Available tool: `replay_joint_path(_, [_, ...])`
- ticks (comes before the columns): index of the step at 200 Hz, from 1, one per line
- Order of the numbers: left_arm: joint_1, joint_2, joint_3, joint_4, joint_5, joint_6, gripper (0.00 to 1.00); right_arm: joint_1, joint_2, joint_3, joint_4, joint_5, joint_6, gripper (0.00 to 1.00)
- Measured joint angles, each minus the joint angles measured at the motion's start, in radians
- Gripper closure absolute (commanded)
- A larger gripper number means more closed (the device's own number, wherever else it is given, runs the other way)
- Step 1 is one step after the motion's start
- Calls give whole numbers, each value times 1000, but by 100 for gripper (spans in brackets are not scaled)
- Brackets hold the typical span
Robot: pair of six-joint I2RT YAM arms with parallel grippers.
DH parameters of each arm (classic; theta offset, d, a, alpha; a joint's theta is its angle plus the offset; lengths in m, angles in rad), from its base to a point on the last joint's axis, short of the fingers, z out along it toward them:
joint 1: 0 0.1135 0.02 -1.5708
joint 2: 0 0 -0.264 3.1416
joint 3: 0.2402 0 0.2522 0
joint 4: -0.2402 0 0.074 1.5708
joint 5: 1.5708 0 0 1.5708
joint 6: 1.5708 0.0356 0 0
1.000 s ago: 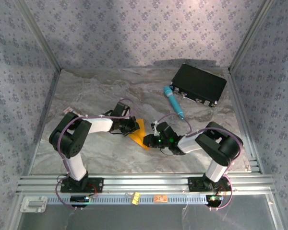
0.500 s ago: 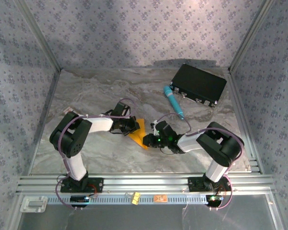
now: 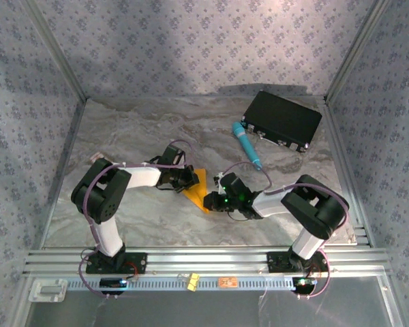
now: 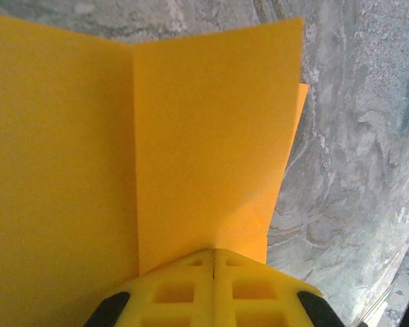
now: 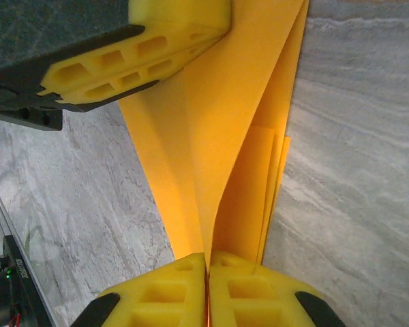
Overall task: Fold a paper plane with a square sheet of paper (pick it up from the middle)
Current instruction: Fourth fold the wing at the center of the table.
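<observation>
Both jaws pinching folded paper (image 3: pixel 197 192), arms bent inward

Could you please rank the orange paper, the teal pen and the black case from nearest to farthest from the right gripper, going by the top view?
Measured from the right gripper:
1. the orange paper, pinched in its fingers, just to its left.
2. the teal pen, farther back on the table, slightly right.
3. the black case, by the far right corner.
</observation>
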Motion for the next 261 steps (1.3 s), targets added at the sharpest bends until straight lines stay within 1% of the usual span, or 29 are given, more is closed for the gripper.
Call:
replay_joint_path(17, [0,0,0,0,3,0,99,0,-5,-3,-1,4,2,87])
replay_joint_path(59, [0,0,0,2,3,-1,99,11,-37,-12,-46,5,3,87])
replay_joint_path(96, [0,1,0,3,4,-3,99,13,-51,-29,-53,4,3,95])
replay_joint_path(106, [0,2,0,3,7,-3,99,13,-51,-29,-55,4,3,95])
replay_joint_path(132, [0,2,0,4,7,-3,99,14,-51,-30,-55,4,3,88])
replay_joint_path(146, [0,2,0,5,7,-3,99,16,-59,-34,-55,3,3,87])
replay_joint_path(195, [0,3,0,6,8,-5,99,18,-77,-49,-77,4,-4,95])
replay_joint_path(237, [0,4,0,8,11,-10,99,18,-77,-51,-74,4,-3,89])
replay_joint_path(261, [0,4,0,9,11,-11,99,19,-82,-54,-72,0,-3,89])
